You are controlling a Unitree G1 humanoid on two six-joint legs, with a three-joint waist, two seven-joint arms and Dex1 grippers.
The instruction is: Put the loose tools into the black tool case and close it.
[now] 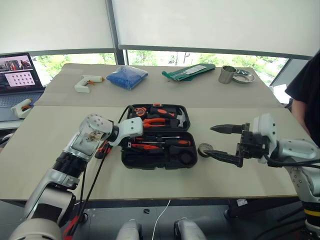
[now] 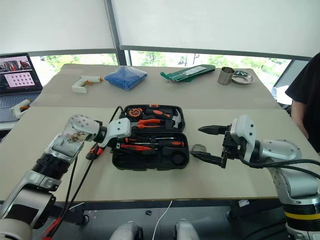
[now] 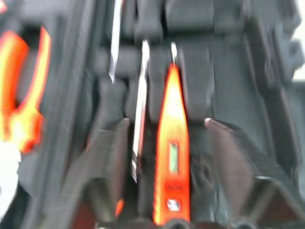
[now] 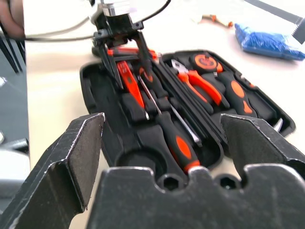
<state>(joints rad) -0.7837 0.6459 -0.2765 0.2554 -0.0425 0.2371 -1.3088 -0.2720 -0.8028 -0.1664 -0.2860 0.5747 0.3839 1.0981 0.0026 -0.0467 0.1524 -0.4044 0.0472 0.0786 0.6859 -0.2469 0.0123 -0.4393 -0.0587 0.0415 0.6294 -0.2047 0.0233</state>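
on table, open tool case holds screwdrivers.

The black moulded-plastic hinged tool case looks matt, its shaped recesses slightly grained. The orange-and-black-handled screwdrivers have smooth, faintly glossy plastic grips and thin bright metal shafts. The small silver-grey tape roll beside the case has a dull sheen. The beige surface looks flat and matt, like board or paper. The right black two-fingered tool looks like hard matt plastic with rough edges.
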